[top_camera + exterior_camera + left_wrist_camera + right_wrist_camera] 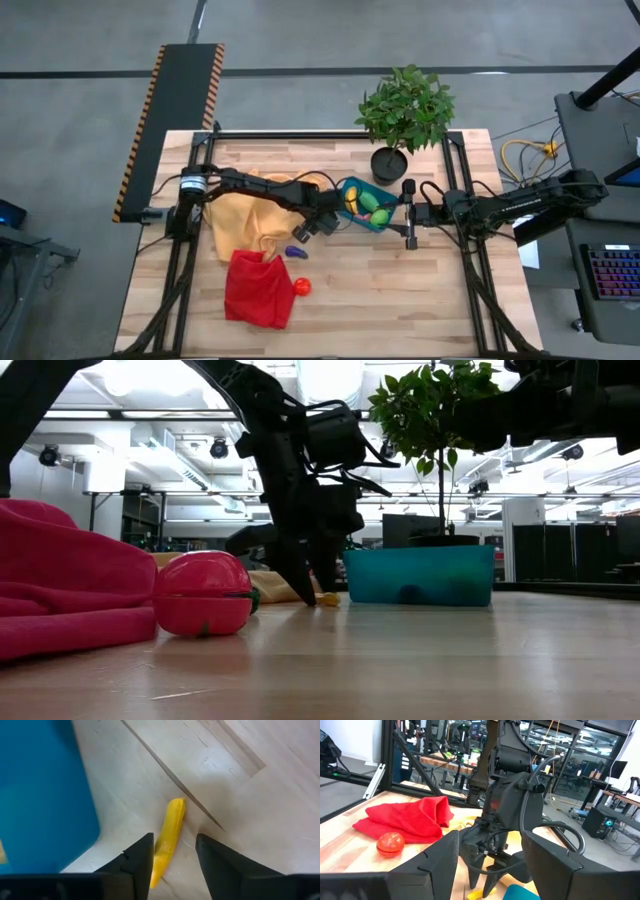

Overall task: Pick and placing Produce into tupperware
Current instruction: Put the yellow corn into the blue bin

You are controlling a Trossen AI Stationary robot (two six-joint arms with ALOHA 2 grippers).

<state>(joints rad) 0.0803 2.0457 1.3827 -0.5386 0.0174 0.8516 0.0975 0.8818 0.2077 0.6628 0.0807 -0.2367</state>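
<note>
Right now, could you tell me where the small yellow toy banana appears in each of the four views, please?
High view: hidden under the left tool, beside the shallow blue-teal plastic container.
Low view: a yellow tip on the wood at the left tool's fingertips.
Left wrist view: centre, lying between the open fingers.
Right wrist view: a yellow sliver at the bottom edge.
Shared landmark: the blue-teal container, next to it wherever it shows.

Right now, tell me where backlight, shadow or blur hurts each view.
Low view: bright ceiling lights silhouette the left tool; the red round one up close looks soft. Left wrist view: the open tool casts shadow beside the banana. High view: evenly lit, the tupperware shows clearly.
</note>
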